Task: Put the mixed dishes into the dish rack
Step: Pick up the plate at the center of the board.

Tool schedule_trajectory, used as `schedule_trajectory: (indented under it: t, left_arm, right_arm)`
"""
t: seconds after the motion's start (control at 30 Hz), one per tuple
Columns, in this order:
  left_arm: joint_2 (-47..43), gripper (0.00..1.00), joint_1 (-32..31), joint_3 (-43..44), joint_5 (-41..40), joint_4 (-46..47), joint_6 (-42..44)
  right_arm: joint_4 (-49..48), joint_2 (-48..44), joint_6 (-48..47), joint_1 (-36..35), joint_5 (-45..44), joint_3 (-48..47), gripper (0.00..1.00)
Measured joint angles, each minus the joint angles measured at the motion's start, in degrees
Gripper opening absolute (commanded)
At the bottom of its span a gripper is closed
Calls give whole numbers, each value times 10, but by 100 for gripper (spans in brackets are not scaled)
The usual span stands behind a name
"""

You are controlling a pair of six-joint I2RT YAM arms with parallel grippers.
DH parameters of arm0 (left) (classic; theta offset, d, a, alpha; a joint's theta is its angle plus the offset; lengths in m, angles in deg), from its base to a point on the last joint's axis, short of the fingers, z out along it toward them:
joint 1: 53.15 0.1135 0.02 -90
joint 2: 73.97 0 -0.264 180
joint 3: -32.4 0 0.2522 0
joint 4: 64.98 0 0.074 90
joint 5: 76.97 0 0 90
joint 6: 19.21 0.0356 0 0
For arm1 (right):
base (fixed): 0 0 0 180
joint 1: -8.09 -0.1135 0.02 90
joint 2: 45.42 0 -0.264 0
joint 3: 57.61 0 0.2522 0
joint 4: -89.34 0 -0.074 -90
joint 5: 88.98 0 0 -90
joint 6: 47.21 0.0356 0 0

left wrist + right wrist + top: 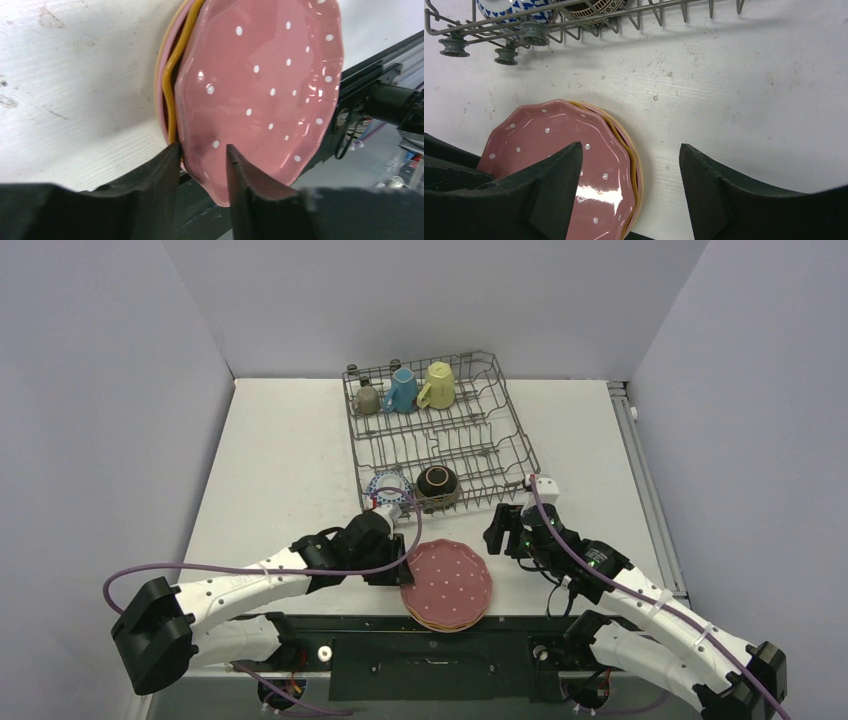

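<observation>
The pink plate [447, 578] hides all but lower plates' [171, 82] rims.

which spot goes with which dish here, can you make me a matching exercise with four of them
Dishes
1 yellow mug
2 blue mug
3 dark brown bowl
4 pink dotted plate

Places
a outside the dish rack
b rack's near row
c rack's far row, right end of the mugs
d rack's far row, middle mug

Pairs: 1-c, 2-d, 3-b, 4-a
</observation>
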Motion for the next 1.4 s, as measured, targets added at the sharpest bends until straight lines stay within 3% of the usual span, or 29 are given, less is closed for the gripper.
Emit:
schedule_trajectory:
  t: [0.03, 0.2, 0.3, 0.53, 1.03, 1.4]
  left_arm:
    - [1, 23, 0, 0, -1, 0, 0]
    - [6, 13, 1, -7, -3, -1, 2]
    - [6, 0, 1, -7, -4, -1, 1]
    - [-1, 0, 1, -7, -19, -10, 2]
    - [-104, 0, 6, -7, -52, -99, 9]
    - [-168, 0, 32, -28, -43, -126, -1]
  right_arm:
    - [0, 1, 1, -2, -2, 1, 66]
    - [0, 5, 4, -9, -9, 2, 65]
    - [0, 5, 6, -10, -12, 2, 65]
    - [0, 8, 6, -14, -17, 2, 64]
    - [-10, 30, 8, -24, -10, 2, 64]
    - [-53, 34, 8, -27, 83, 5, 64]
